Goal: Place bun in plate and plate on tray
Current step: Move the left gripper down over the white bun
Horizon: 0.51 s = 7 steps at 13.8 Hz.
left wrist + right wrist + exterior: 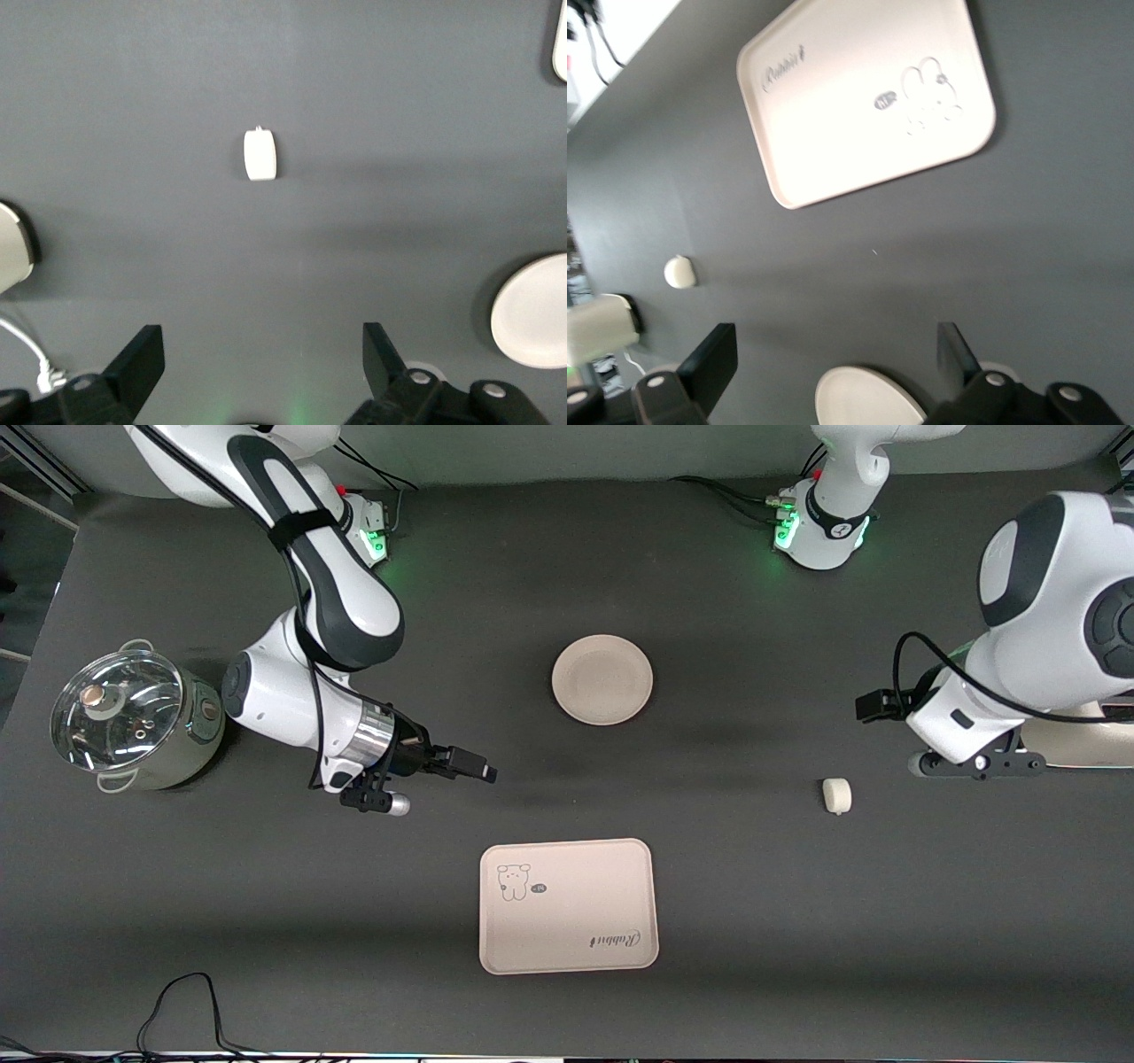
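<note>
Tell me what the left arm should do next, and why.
Probably lower the open left gripper onto the bun. The bun lies alone on the table, apart from the empty plate and tray, toward the left arm's end. The right gripper is moving, open.

I work in a robotics lab, not a kitchen. My two white arms are bolted by their bases (819, 527) to a table (726, 921) covered in plain dark grey matting, with green status lights glowing at the mounts. Loose black cables (182, 1005) trail over the table's edge. The only household things are props: a lidded cream pot (133, 722), a cream appliance, a plate (602, 679), a tray (568, 905).
</note>
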Available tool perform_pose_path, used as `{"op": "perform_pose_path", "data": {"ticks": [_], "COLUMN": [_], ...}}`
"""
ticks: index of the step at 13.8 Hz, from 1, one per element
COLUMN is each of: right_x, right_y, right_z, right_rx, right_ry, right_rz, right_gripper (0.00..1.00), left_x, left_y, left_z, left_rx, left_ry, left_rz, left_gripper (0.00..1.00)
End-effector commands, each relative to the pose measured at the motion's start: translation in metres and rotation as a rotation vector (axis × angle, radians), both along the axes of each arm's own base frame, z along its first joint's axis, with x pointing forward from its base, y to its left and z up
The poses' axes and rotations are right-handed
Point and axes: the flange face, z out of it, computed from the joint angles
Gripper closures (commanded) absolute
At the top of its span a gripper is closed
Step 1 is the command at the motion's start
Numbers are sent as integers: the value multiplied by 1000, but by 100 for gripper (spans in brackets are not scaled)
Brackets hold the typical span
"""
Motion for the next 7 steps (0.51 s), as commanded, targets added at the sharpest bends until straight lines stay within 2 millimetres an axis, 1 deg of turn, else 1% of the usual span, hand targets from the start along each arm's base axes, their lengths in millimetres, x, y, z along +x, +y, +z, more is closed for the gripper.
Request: {"op": "perform_pose_path", "data": {"ticks": [1, 2, 3, 4, 6, 7], "right_x": [4, -2, -13, -24, -59, -77], "right_y": [-2, -4, -13, -18, -27, -32], "right_z": [-28, -37, -54, -68, -107, -123], "right_rx": [83, 99, 114, 173, 255, 275], "right_ry": [-30, -66, -88, -113, -182, -230], "right_rz": [-25, 26, 70, 85, 115, 129], "right_gripper": [0, 0, 0, 0, 0, 0], "left_x": [9, 18, 26, 31, 37, 38], "left_y": [9, 12, 20, 20, 22, 24], "left_z": [-54, -81, -102, -119, -157, -175], "left_rx": [-5, -11, -17, -19, -8, -1], "left_ry": [-13, -3, -1, -3, 27, 32], "left_rz": [9, 15, 28, 28, 20, 13], "left_gripper": [0, 0, 0, 0, 0, 0]}}
